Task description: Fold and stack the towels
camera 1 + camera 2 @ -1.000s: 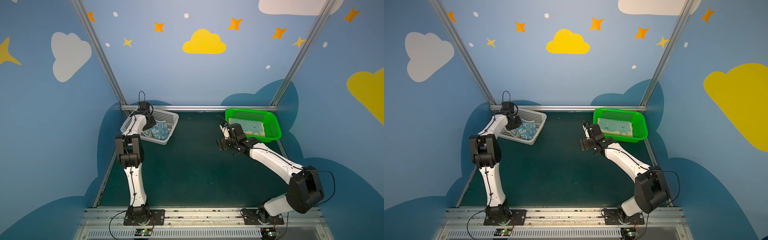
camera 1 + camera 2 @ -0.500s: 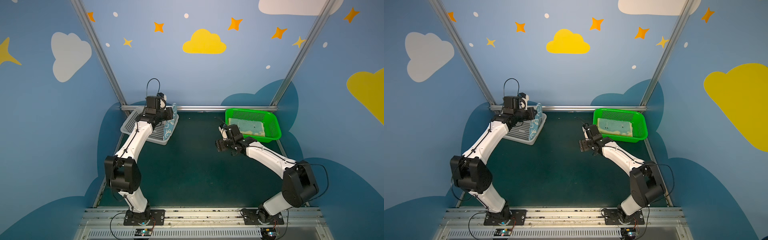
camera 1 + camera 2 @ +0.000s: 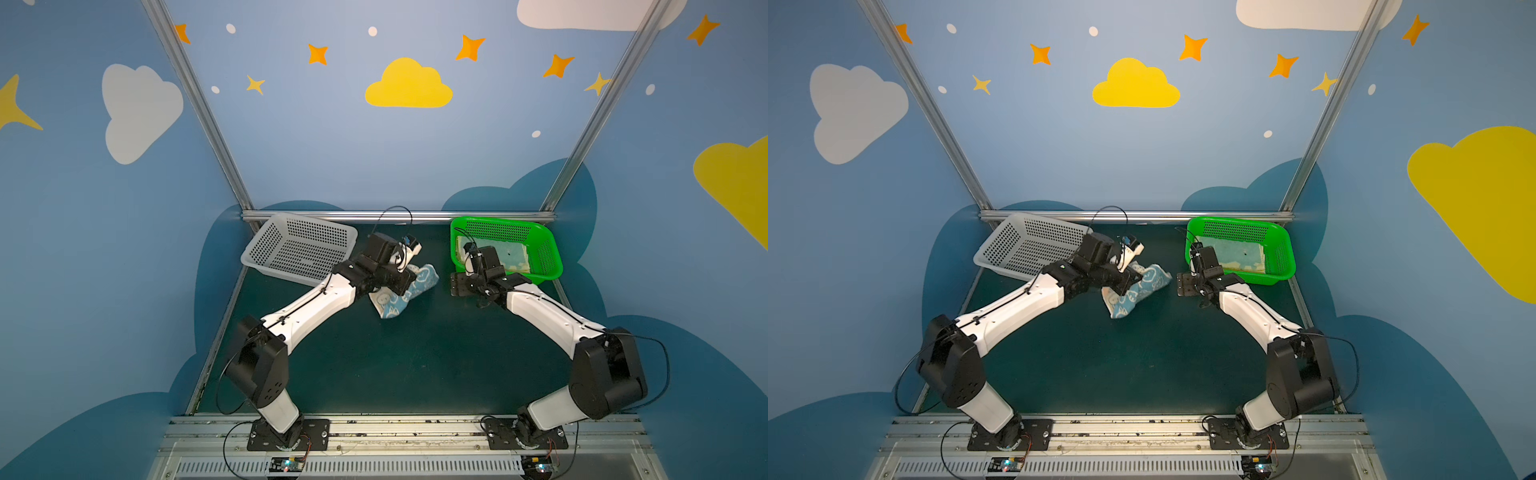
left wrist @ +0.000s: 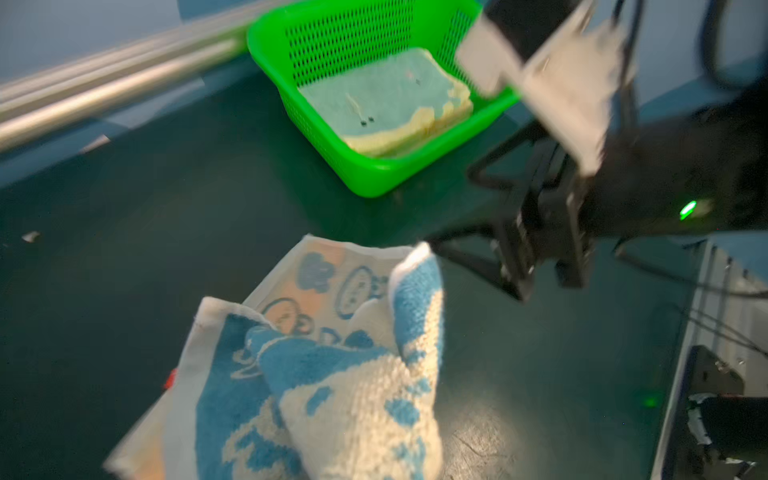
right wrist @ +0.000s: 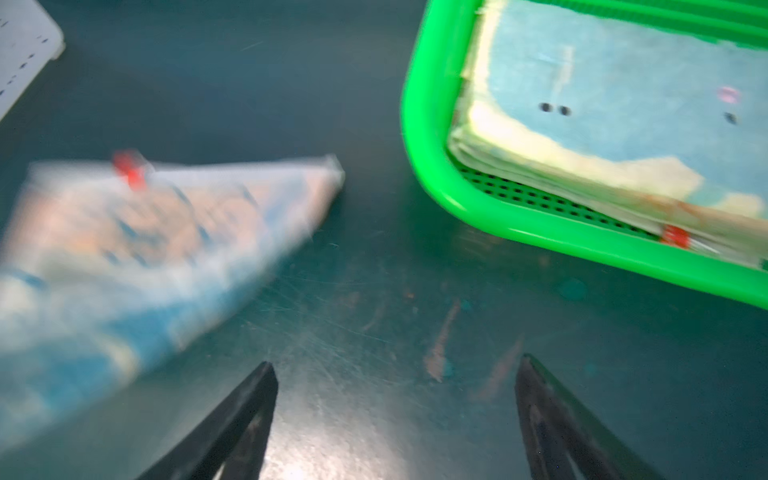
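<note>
A blue-and-cream towel (image 3: 392, 305) (image 3: 1127, 303) with rabbit outlines hangs crumpled from my left gripper (image 3: 407, 289) (image 3: 1128, 286), which is shut on its upper part, over the middle of the dark mat. In the left wrist view the towel (image 4: 340, 374) fills the foreground and hides the fingers. A pale yellow and teal towel (image 3: 507, 253) (image 5: 623, 104) lies folded in the green basket (image 3: 505, 221) (image 3: 1237, 222), with more folded cloth edges under it. My right gripper (image 3: 457, 284) (image 5: 395, 365) stands open and empty, low over the mat by that basket's front left corner, right of the hanging towel (image 5: 124, 257).
A white perforated basket (image 3: 299, 249) (image 3: 1025, 249) sits tilted at the back left, with nothing in it. A metal rail (image 3: 399, 216) runs along the back edge of the mat. Blue walls close in both sides.
My left arm has swung out of the white basket to the right, carrying the blue-and-cream towel over the mat's middle. The right arm has barely moved.
</note>
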Action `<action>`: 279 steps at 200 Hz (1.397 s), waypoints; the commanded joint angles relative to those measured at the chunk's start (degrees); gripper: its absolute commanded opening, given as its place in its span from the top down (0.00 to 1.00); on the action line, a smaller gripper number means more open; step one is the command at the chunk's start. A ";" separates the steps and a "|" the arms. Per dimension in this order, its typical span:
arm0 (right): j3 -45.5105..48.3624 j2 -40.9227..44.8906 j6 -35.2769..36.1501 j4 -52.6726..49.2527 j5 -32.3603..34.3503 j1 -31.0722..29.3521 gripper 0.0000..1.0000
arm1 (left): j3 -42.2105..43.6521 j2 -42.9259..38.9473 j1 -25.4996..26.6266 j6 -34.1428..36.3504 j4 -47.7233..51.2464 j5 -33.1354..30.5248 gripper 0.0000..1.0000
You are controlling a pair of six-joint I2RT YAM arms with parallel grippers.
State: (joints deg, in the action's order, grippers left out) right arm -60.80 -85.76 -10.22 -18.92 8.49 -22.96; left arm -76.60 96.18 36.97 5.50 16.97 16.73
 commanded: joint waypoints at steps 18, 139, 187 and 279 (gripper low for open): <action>1.97 5.34 1.72 -1.99 -0.49 0.61 0.14 | 5.23 7.26 3.66 -2.96 -4.22 -7.76 0.89; -4.06 -4.20 -3.99 -8.11 -11.52 0.29 0.14 | 16.51 1.49 10.67 -1.02 -4.92 0.83 0.11; -5.76 -7.32 -4.45 -7.83 -14.32 -0.76 0.14 | 23.32 -5.79 7.77 -5.97 -11.96 -3.41 0.00; -6.08 -8.73 -3.83 -7.48 -14.92 -2.67 0.14 | 31.58 -6.88 -5.07 -21.75 -23.99 4.68 0.03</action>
State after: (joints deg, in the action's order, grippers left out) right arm -65.41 -93.82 -14.15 -25.61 -5.74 -25.10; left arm -45.50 88.14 31.81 -12.95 -3.42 15.20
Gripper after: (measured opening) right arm 0.862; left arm 0.979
